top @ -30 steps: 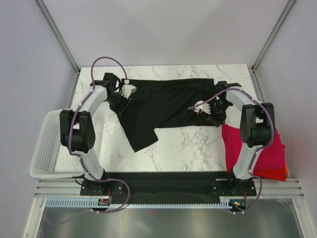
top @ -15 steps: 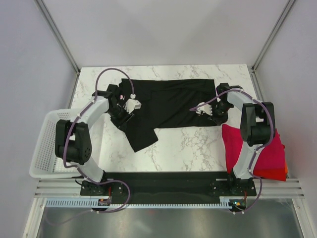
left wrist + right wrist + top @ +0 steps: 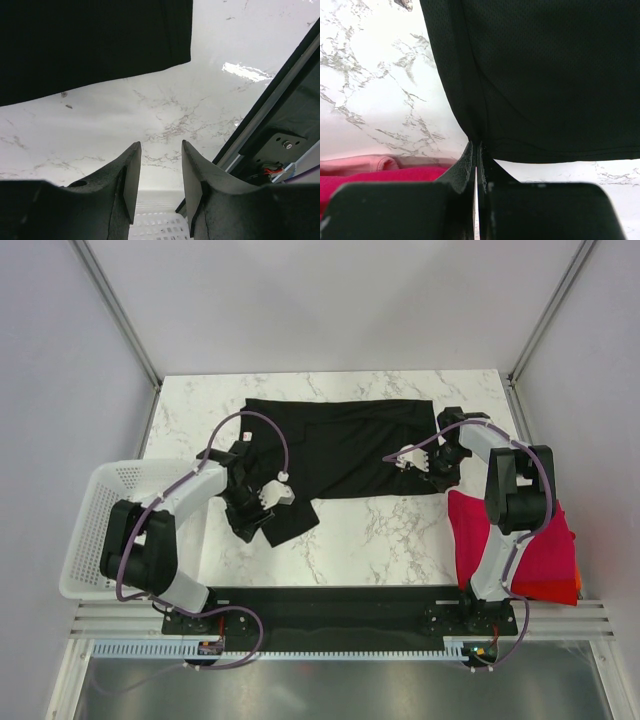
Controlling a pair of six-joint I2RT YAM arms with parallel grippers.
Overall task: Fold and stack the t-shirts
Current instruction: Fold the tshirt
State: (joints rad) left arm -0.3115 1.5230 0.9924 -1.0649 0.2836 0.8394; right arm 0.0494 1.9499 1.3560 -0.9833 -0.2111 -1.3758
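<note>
Top external view: the white mesh basket point(image 3: 95, 530) sat well left of the black t-shirt point(image 3: 340, 445), which lay spread on the marble table point(image 3: 400, 530). By the shirt's near-left flap, the left gripper point(image 3: 161, 150) hung with jaws spread, nothing between them. At the shirt's near-right corner, the right gripper point(image 3: 477, 146) pinched the hem, jaws pressed together. Just right of that corner lay the folded magenta-red t-shirt point(image 3: 525, 540) atop the orange-red t-shirt point(image 3: 562, 590).

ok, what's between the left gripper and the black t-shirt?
Only bare marble table, in the left wrist view: left gripper open, short of the black t-shirt edge.
</note>
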